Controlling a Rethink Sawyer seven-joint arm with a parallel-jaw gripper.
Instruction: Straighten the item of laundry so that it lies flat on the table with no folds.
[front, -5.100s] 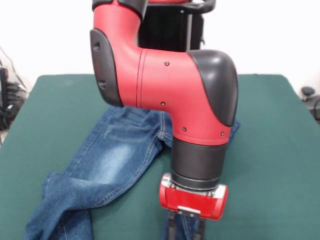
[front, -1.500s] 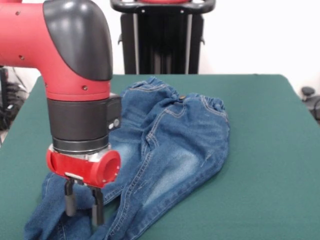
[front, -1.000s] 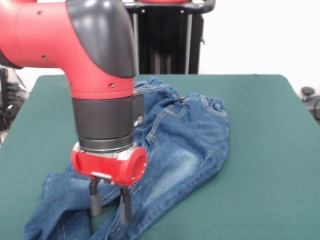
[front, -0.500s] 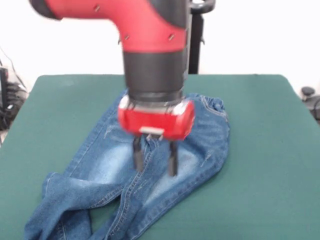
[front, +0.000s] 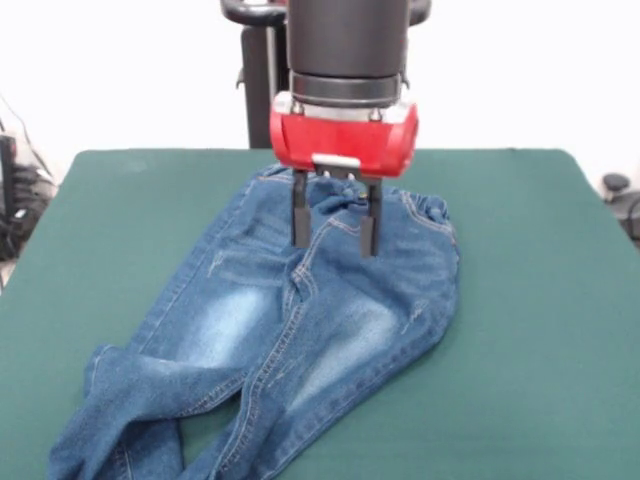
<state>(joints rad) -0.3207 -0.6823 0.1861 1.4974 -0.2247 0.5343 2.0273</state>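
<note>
The blue denim jeans (front: 300, 320) lie spread on the green table (front: 540, 330), waistband toward the far side, legs running to the near left. Both pale thigh patches show. The leg ends at the near left edge are bunched and folded over. My gripper (front: 333, 228) hangs above the waistband area near the fly. Its two dark fingers (front: 299, 215) are spread apart and hold nothing.
The robot's black pedestal (front: 262, 75) stands behind the table's far edge. Dark equipment shows at the picture's left edge (front: 12, 190) and right edge (front: 620, 195), off the table.
The gripper has risen and moved from the leg ends at the near left to above the waistband. The left leg it uncovered is still folded and bunched at its lower end.
</note>
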